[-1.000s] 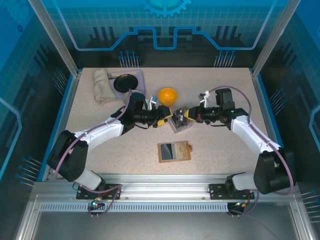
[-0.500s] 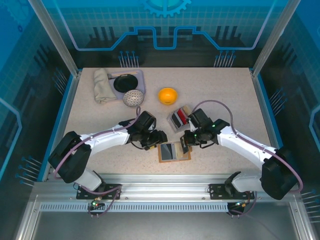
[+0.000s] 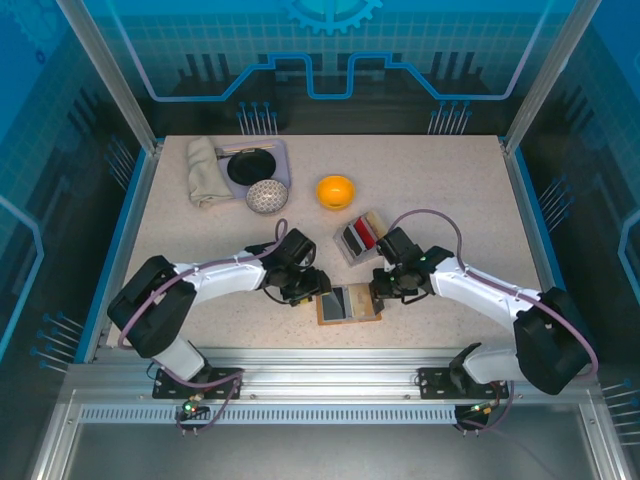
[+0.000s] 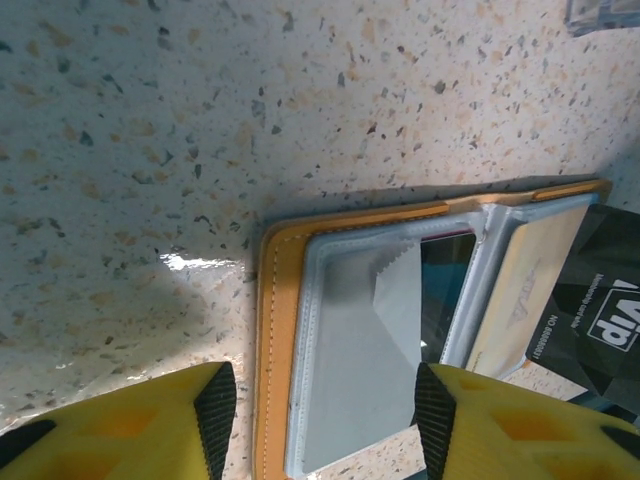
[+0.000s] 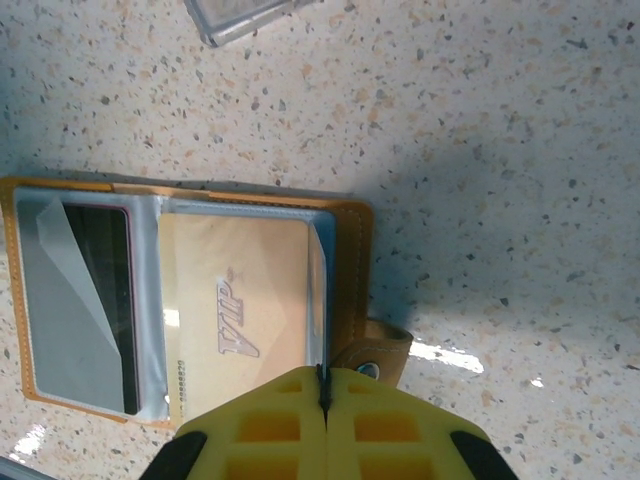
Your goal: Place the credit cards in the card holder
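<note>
Above card holder [image 3: 349, 303]: right gripper [image 5: 322, 378] pinching black card [image 4: 590, 320].

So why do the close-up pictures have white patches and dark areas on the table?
Left wrist view: glare leaves a white streak on the table beside the card holder, a shadow lies near the left fingers, and print on the black credit card reads sharp. Right wrist view: bright spots by the holder's snap tab, shadow to its right. Top external view: even light, blue-tinted walls.
</note>
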Controlling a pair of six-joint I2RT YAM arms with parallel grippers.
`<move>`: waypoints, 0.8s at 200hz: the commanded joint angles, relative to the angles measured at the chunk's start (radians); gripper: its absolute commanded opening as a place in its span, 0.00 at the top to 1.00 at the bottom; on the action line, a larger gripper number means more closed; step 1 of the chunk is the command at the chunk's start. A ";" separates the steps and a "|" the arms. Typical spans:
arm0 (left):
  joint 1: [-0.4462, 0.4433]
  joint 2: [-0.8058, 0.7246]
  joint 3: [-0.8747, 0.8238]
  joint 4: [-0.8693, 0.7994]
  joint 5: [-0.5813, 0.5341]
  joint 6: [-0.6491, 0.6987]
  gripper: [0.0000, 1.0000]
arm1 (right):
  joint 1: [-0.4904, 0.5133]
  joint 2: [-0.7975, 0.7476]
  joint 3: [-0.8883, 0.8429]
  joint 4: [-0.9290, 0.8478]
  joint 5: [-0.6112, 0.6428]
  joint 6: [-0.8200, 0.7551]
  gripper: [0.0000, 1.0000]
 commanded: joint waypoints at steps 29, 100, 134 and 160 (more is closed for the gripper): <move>-0.015 0.056 -0.024 0.040 0.037 0.014 0.54 | -0.028 0.023 -0.040 0.052 -0.032 0.061 0.98; -0.023 0.082 -0.036 0.040 0.019 0.009 0.62 | -0.070 -0.078 -0.046 0.013 -0.040 0.041 0.97; -0.024 0.084 -0.036 0.046 0.021 0.007 0.62 | -0.073 -0.074 -0.053 0.025 -0.047 0.039 0.97; -0.023 0.085 -0.035 0.047 0.023 0.007 0.63 | -0.074 -0.050 -0.062 0.042 -0.059 0.043 0.97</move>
